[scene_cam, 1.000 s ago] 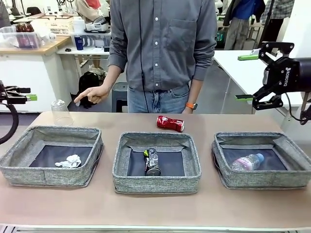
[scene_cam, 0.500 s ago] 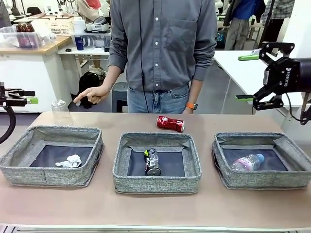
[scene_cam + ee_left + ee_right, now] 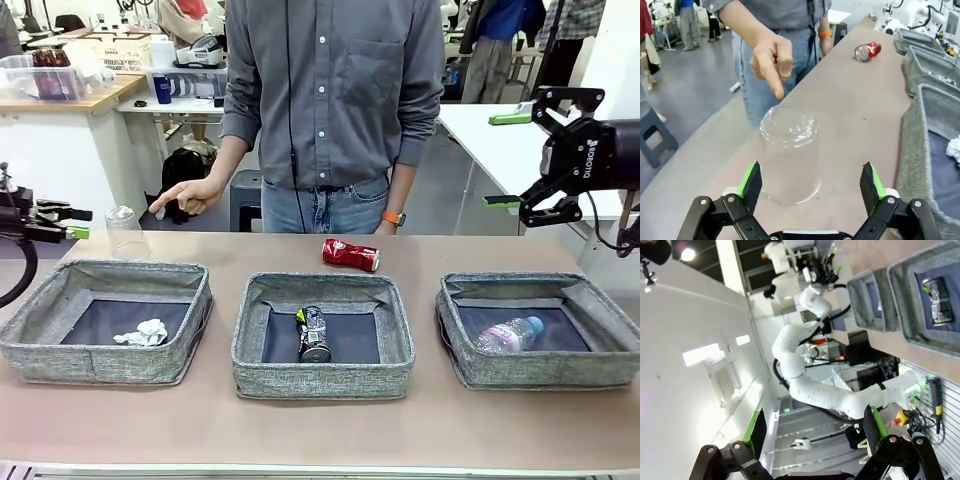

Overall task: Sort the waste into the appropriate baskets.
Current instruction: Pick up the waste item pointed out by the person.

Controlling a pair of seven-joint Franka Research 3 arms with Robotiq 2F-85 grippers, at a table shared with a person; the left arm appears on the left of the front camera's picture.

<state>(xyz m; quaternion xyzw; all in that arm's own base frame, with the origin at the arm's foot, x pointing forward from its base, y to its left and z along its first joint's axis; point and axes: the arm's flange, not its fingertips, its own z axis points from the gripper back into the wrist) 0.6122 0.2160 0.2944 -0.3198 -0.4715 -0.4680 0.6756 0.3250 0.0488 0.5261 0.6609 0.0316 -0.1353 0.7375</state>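
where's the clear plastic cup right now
Front view: clear plastic cup on the table's far left, behind the left basket, below the person's pointing hand, just ahead of the open left gripper.

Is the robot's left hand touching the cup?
Apart. The front view shows a plain gap between the open left hand and the cup.

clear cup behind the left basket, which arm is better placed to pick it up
Left. The left gripper is open and faces the clear cup, which stands upside down just ahead of it. The right gripper hangs high past the right basket.
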